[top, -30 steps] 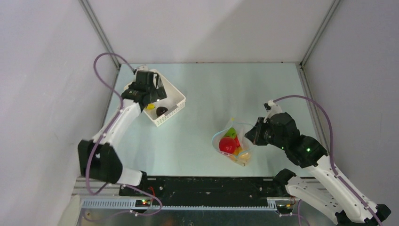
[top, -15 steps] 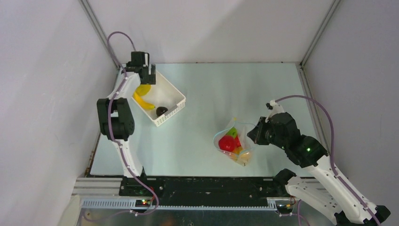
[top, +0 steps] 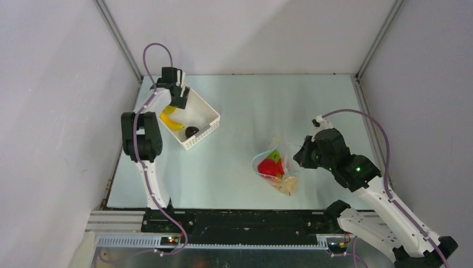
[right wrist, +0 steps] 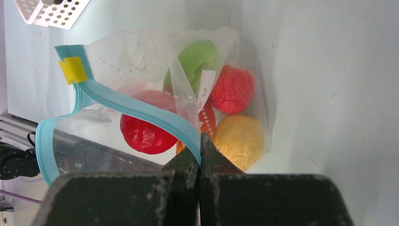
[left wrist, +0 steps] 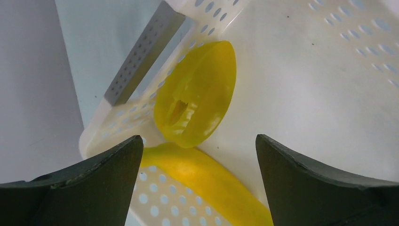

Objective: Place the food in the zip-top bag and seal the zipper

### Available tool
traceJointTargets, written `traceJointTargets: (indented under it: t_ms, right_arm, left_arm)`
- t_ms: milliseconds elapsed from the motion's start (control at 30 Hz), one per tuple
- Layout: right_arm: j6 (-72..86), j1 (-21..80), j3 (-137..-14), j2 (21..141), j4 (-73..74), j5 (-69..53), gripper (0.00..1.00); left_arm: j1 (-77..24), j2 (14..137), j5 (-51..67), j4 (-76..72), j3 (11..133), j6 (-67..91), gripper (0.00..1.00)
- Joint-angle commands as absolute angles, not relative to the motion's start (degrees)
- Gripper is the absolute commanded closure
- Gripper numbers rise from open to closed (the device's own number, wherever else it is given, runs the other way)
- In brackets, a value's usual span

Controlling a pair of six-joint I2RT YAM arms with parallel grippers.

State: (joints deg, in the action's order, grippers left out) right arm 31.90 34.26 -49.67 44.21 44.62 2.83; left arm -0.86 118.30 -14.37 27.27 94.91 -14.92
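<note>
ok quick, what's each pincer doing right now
Left pincer: open, holding nothing, over the yellow food in the basket.
Right pincer: shut on the zipper of the zip-top bag.

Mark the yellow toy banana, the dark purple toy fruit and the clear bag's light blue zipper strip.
yellow toy banana (top: 173,124): top view, middle of its curve.
dark purple toy fruit (top: 191,132): top view, its upper surface.
light blue zipper strip (right wrist: 146,114): right wrist view, its mid-length.

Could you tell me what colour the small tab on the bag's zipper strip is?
The tab is yellow; the right wrist view shows it best.
</note>
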Motion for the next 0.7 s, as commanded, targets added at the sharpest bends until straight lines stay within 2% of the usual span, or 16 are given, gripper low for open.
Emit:
traceJointTargets:
  t_ms: [0, 167, 333, 667]
  right_arm:
    - [30.4, 33.6, -53.5, 44.1, 44.0, 5.3, 1.00]
    - [30.3, 33.4, -54.2, 44.9, 43.7, 5.3, 1.00]
    - [30.1, 33.3, -54.6, 45.6, 43.8, 5.1, 1.00]
    - [29.0, 32.9, -56.0, 46.0, 44.9, 6.1, 1.00]
  left_arm:
    - [-1.6, 121.9, -15.9, 28.7, 100.1, -19.5, 0.05]
    - [-2.4, 125.6, -19.7, 30.1, 103.0, -22.2, 0.07]
    - [-2.6, 130.9, -22.0, 35.2, 111.0, -22.5, 0.11]
    - [-4.0, 136.1, -27.2, 38.6, 116.4, -23.7, 0.16]
